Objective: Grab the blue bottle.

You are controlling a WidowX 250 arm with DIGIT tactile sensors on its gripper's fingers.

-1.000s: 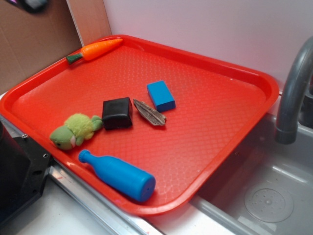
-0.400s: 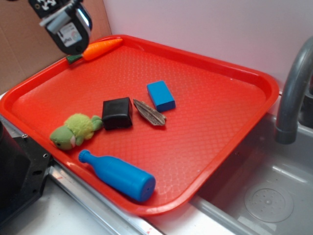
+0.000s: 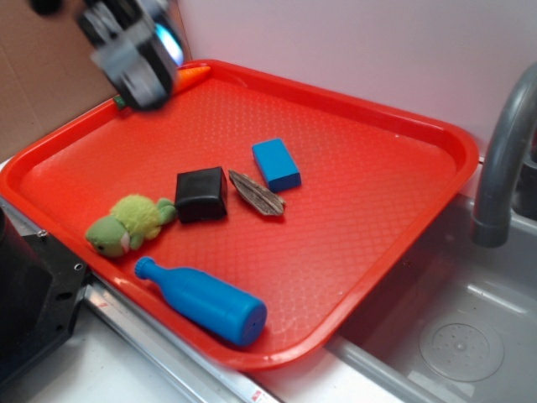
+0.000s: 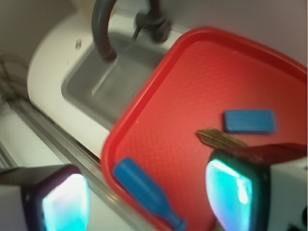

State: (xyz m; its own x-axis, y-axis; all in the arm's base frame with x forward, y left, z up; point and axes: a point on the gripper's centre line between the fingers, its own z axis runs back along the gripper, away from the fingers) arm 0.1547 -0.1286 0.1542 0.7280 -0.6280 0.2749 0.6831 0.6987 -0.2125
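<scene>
Exterior view: the red tray (image 3: 394, 193) sits beside a grey sink (image 3: 453, 336) with a curved grey tap (image 3: 503, 159). The blue bottle (image 3: 201, 300) lies on its side along the tray's near edge, knob tip pointing toward the green plush toy (image 3: 127, 223) and thick base pointing toward the sink. Bottle and plush toy lie near each other but do not touch.

A black block (image 3: 201, 194) touches the plush toy's far end. A brown leaf-shaped piece (image 3: 258, 193) lies just beside the black block, and a small blue block (image 3: 276, 164) lies just behind that piece. An orange carrot (image 3: 191, 75) lies at the tray's far corner, partly hidden by the arm.

The pincer (image 3: 138, 52) is blurred and hangs over that far corner, well apart from the bottle; this view does not show the jaws clearly.

Wrist view: the pincer (image 4: 149, 197) is spread wide and grips nothing. Its two fingers (image 4: 62, 199) frame the lower part of the picture. The blue bottle (image 4: 147, 192) appears between them, lying against the tray (image 4: 192, 67) rim, with the small blue block (image 4: 249, 121) farther in.
</scene>
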